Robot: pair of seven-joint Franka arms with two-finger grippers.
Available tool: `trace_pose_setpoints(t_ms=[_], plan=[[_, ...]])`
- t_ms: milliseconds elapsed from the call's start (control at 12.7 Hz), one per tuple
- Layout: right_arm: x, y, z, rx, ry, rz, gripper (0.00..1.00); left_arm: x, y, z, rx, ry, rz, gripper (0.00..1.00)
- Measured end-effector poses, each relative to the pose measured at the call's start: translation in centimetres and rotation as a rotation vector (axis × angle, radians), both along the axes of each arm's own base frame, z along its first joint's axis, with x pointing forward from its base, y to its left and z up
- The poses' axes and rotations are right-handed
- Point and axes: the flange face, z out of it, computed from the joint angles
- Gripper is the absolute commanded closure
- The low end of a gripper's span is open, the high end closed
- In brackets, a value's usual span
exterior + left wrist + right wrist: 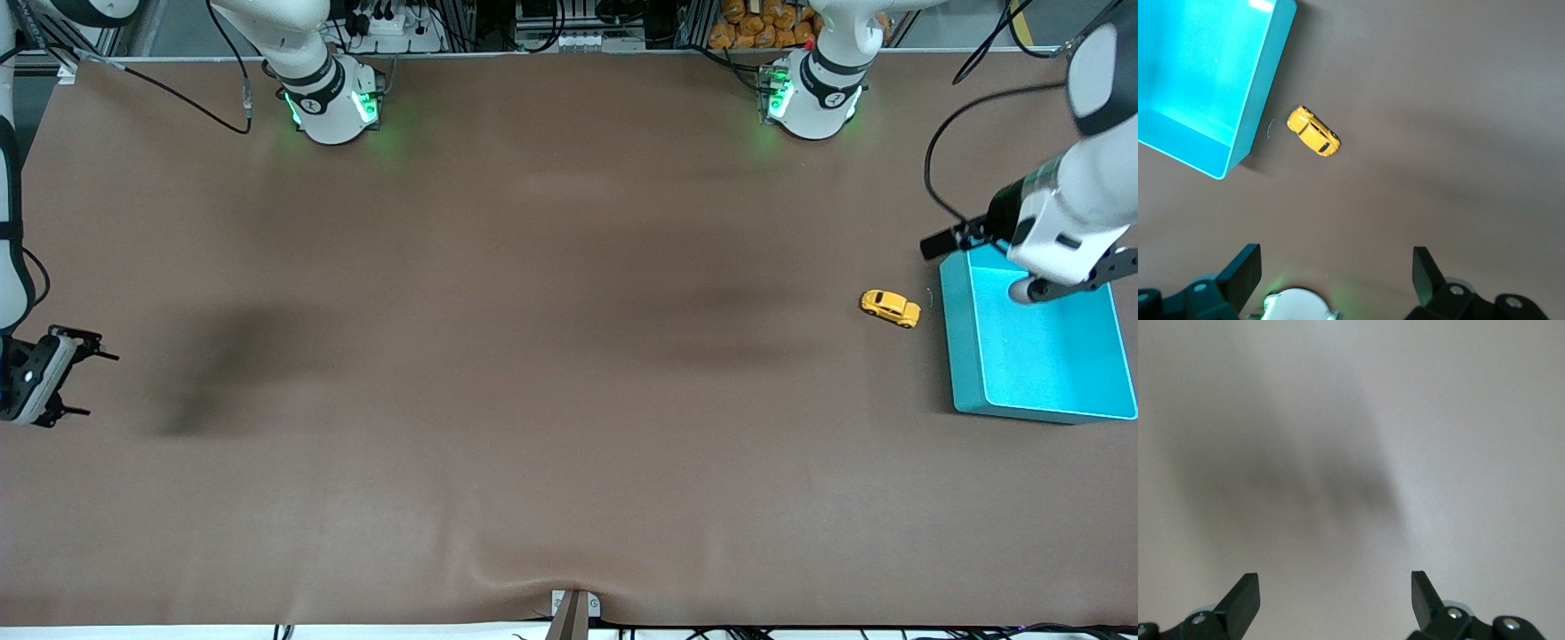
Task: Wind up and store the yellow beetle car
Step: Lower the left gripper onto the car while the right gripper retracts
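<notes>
Brown mat [533, 373] covers the whole table, bare but for two items at the left arm's end.

Car [890, 308] sits on the mat just beside the teal bin [965, 356], not touching it; all wheels appear down. Bin looks empty.

Left gripper [1337, 270] hangs over the bin, jaws spread wide, nothing between them. In its wrist view the car lies ahead of the jaws, off the gap's centre line and set at an angle to it.

Right gripper [1335, 593] moves over bare mat at the right arm's end, jaws wide open, empty.

Step in hand, judged: approach for the pick. Centre the gap over the car, turn the wrist so the fingers close across the body sides, descend clear of the bin wall.

Cannot make out: any winding key or pull-back mechanism; the small dark mark between car and bin. Left fingertips are visible in front view.
</notes>
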Motion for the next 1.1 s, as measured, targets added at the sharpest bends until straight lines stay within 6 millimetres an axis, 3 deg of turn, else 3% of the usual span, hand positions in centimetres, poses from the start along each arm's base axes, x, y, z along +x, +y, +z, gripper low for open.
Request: trace_pose_setpoints(t_ms=[157,472,629,786,1101], plan=[[1.4,3.2,2.4,0.006,-0.028,-0.060,0.00,0.1,0.5,-4.1,0.023,0.002,0.117,0.00],[3.2,9.3,7.8,-0.002,-0.094,-0.117,0.00,0.1,0.6,-10.0,0.074,0.058,0.324,0.00],[3.3,10.4,9.3,0.029,-0.117,-0.143,0.00,0.3,0.6,-13.0,0.083,0.049,0.381,0.00],[3.1,10.2,11.2,0.074,-0.147,-0.181,0.00,-0.1,1.3,-15.7,0.097,0.028,0.413,0.00],[0.5,11.6,17.7,0.084,-0.122,-0.305,0.00,-1.5,3.9,-19.4,0.138,0.031,0.545,0.00]])
